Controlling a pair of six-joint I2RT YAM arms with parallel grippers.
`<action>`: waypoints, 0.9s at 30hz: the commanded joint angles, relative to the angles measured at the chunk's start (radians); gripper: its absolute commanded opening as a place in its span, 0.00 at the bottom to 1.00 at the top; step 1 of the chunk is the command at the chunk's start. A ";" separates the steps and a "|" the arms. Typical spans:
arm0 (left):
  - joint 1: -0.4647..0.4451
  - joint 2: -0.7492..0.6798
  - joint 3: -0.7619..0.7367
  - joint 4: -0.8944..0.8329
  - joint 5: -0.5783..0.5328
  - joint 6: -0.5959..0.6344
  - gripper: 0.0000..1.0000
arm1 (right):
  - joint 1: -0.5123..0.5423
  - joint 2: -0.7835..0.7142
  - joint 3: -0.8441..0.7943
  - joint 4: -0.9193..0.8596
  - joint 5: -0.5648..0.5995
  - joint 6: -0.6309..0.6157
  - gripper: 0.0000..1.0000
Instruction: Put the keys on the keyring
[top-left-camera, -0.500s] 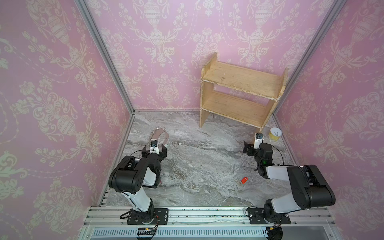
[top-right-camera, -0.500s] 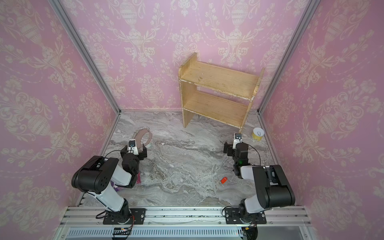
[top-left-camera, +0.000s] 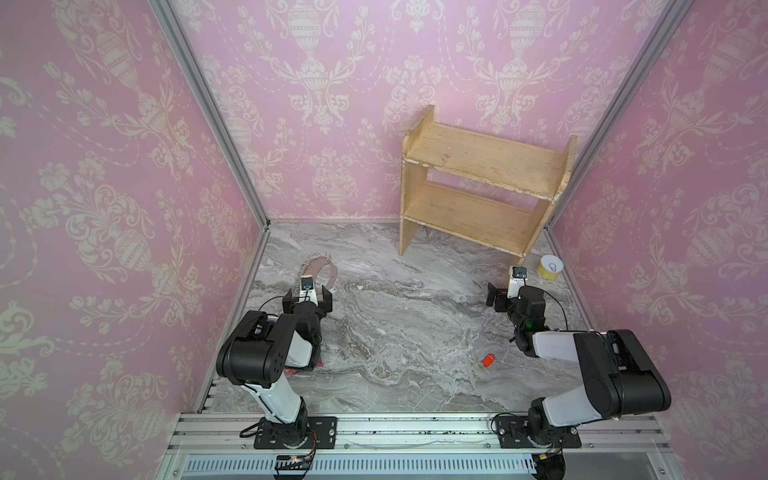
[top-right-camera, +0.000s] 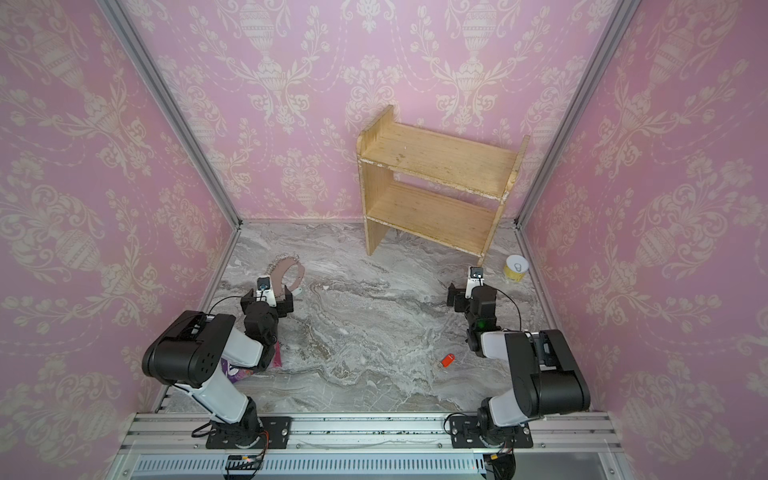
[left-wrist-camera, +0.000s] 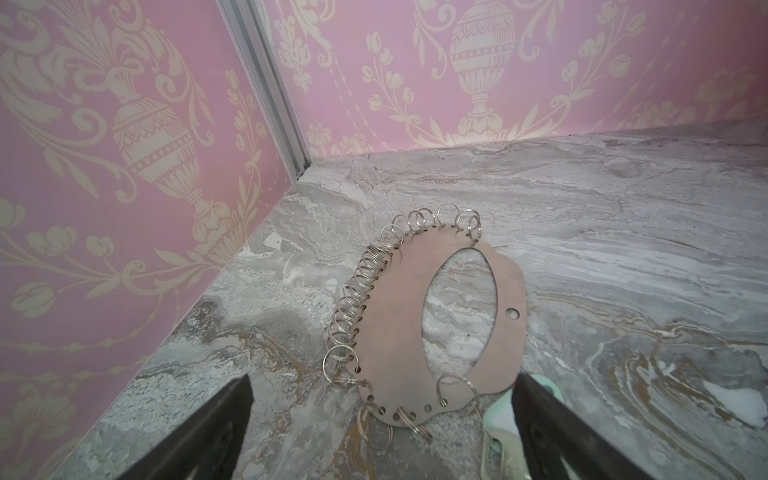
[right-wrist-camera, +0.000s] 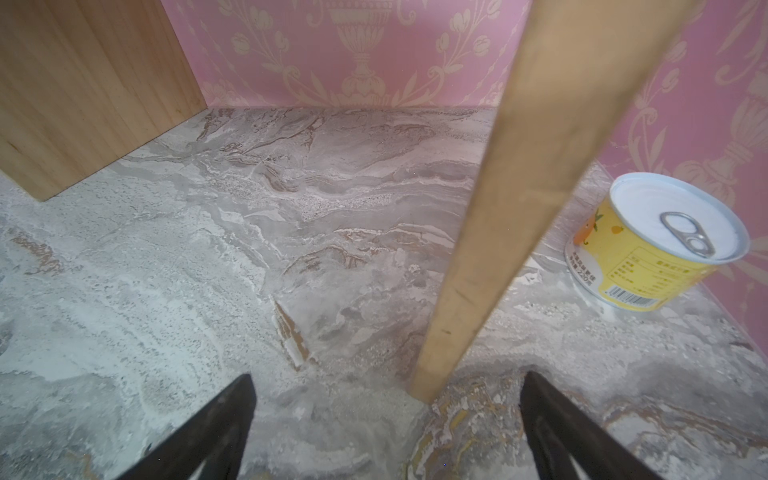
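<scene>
Presently noted keys (top-right-camera: 447, 360) as red-orange oblong tag plus tiny silver key, lying diagonal, tag end toward shelf (top-right-camera: 436, 160). Found left gripper (left-wrist-camera: 384, 379), right gripper (right-wrist-camera: 386, 376) spread, empty.

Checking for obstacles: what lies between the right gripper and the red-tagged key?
Only bare tabletop separates the right gripper and the key, in both top views.

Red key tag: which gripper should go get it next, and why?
Probably the right gripper should pull back and lower over the red-tagged key: it is open, empty, and nearest; the keyring lies far off by the left gripper.
</scene>
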 joint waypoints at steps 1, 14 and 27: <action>0.007 -0.020 0.013 -0.033 0.004 -0.021 0.99 | -0.001 0.009 0.013 -0.014 0.014 0.023 1.00; 0.013 -0.026 0.027 -0.071 0.014 -0.028 0.99 | -0.001 0.008 0.013 -0.013 0.014 0.023 1.00; 0.013 -0.224 0.054 -0.324 -0.012 -0.033 0.99 | 0.048 -0.192 0.193 -0.522 0.068 0.047 1.00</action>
